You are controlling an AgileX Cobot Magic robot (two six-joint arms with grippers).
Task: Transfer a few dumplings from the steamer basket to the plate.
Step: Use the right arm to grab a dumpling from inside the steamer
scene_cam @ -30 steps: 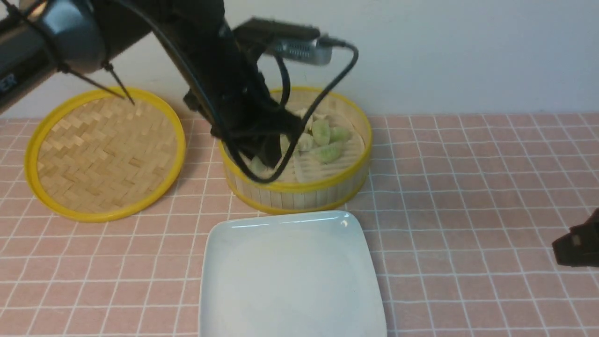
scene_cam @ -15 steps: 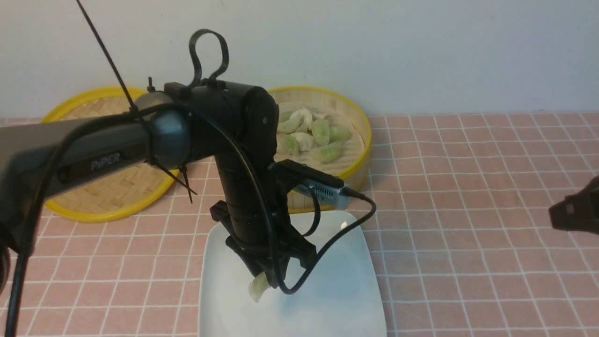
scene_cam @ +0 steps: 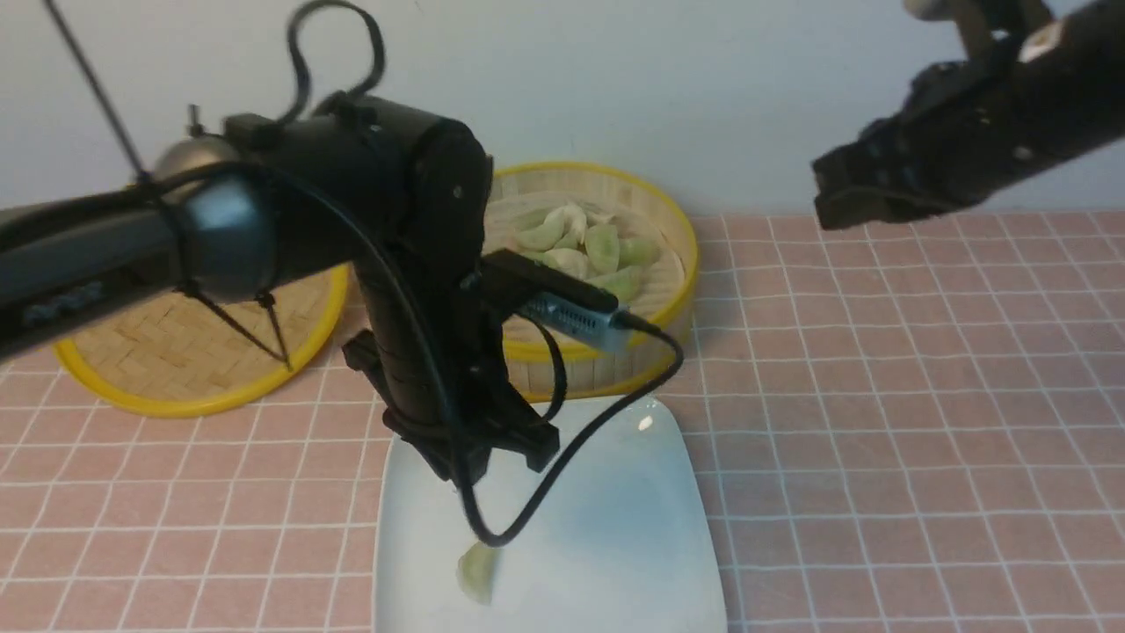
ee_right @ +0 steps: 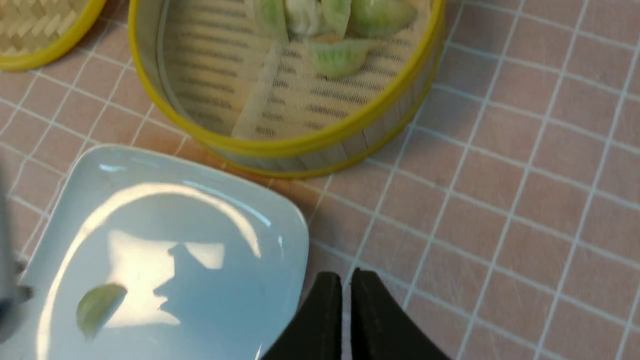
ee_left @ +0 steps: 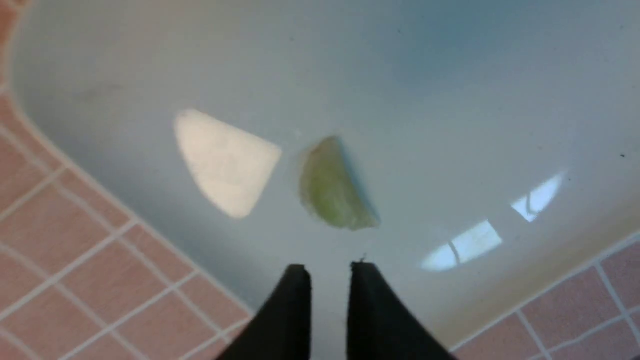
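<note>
One pale green dumpling lies loose near the front of the white plate. My left gripper hangs just above and behind it. In the left wrist view, a narrow empty gap separates the left gripper's fingers, and the dumpling rests on the plate beyond the tips. Several more dumplings sit in the steamer basket behind the plate. My right gripper is raised high at the right, shut and empty. Its wrist view looks down on its own tips, the basket and the plate.
The woven yellow-rimmed lid leans against the wall at the left, partly behind my left arm. A pink tiled tablecloth covers the table. The left wrist camera and its looping cable hang over the plate's back edge.
The left gripper let go of the dumpling, which now lies on the plate, and has lifted a little. The right arm rose from the right edge to high on the right.
</note>
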